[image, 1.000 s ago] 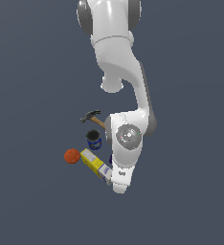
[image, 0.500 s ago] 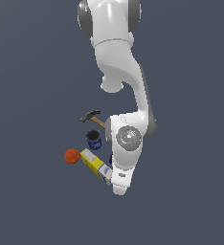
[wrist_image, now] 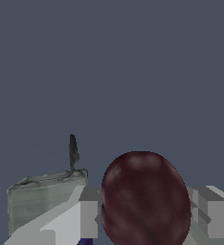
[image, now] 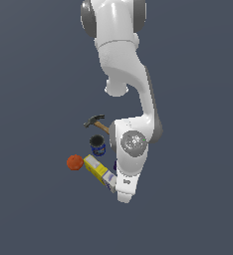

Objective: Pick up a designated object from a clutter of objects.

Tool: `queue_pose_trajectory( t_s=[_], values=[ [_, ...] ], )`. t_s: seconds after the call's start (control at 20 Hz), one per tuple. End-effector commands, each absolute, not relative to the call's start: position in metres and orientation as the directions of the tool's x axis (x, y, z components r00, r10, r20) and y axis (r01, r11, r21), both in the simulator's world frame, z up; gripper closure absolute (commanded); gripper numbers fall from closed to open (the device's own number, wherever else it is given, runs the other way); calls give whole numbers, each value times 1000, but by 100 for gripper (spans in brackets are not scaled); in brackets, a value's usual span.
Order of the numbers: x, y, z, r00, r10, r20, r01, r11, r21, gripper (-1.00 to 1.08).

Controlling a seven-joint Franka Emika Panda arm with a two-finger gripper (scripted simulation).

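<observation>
1. Jaws of the gripper [wrist_image: 145, 217] stand spread on either side of the maroon ball [wrist_image: 145, 198], apparently just apart from it.
2. Reaching looks done; closing and lifting remain.
3. Ball lies beside the box [image: 99, 169], hidden under the arm in the exterior view.

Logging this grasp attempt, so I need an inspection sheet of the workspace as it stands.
Surface: plain dark grey floor.
Job's thing: maroon ball sits between the fingers in the wrist view; hidden behind the arm in the exterior view.
Clutter: hammer, blue can, orange ball and yellow box lie to the exterior view's left of the arm; a grey block lies beside the maroon ball.
Gripper: fingers either side of the ball; contact cannot be told.
Cables: nothing seen.
Surroundings: nothing seen.
</observation>
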State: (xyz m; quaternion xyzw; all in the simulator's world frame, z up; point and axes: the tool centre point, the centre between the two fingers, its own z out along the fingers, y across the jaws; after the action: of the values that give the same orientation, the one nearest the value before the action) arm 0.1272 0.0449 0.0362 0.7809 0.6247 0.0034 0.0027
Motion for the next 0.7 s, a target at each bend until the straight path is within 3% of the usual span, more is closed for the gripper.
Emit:
queue_pose_trajectory(
  t_s=[0.0,0.65],
  values=[
    [127,43,41,220,976,2,975,-220,10,108],
    [104,20,113,219,976,0,976,-219,8,108]
  ],
)
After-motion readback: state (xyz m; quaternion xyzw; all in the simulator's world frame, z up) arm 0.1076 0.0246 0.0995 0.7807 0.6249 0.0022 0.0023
